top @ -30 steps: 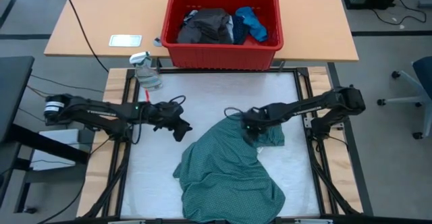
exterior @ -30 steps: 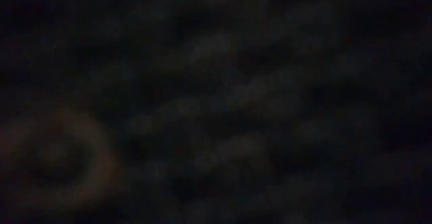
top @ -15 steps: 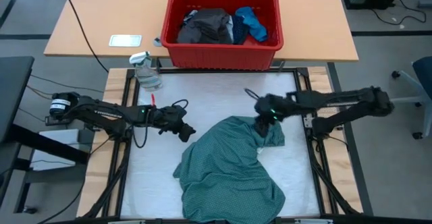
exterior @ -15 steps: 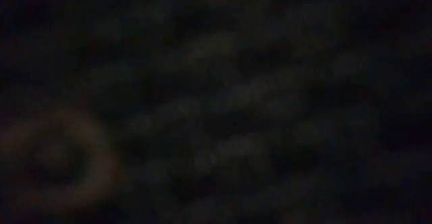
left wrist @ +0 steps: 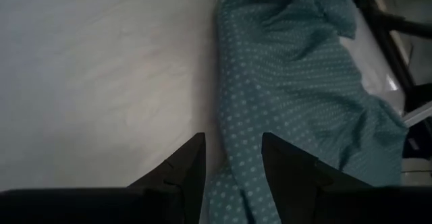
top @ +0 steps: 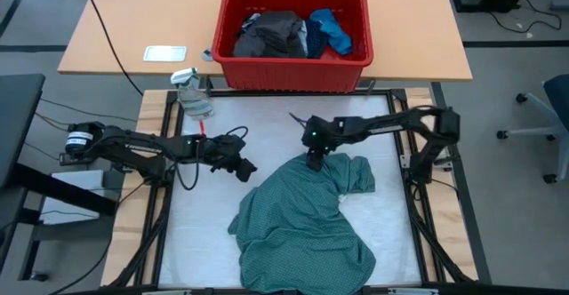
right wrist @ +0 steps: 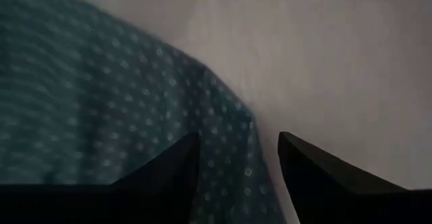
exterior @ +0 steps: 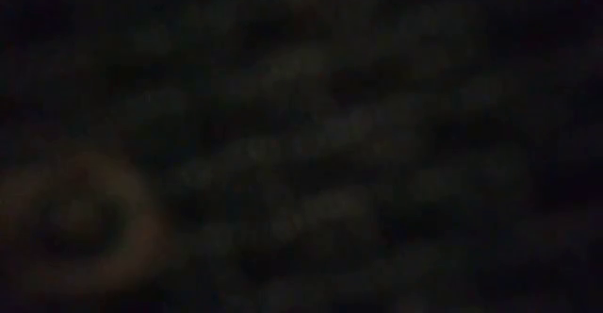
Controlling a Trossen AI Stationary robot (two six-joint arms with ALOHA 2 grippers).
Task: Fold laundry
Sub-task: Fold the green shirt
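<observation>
The large teal-green dotted shirt (top: 302, 215) lies crumpled on the white mat (top: 231, 126), from the middle to the near edge. My left gripper (top: 244, 167) hovers open just left of it; in its wrist view the shirt's edge (left wrist: 290, 82) runs ahead between the fingers of my left gripper (left wrist: 233, 163). My right gripper (top: 312, 160) is open over the shirt's far edge, and the wrist view of my right gripper (right wrist: 237, 160) looks down on the shirt's cloth (right wrist: 101, 102). More laundry, a dark grey piece (top: 271, 35) and a blue piece (top: 331, 30), lies in the red bin. The low view is dark.
The red bin (top: 289, 75) stands on the wooden table beyond the mat's far edge. A clear spray bottle (top: 193, 95) sits at the mat's far left corner. A flat white object (top: 165, 53) lies on the wooden table. Bare mat shows on the left and along the far side.
My right gripper has drawn back from the shirt's far right part toward the table's right edge, then swung toward the left and now hangs over the shirt's far edge. It has also turned on the way. The shirt keeps its shape.
</observation>
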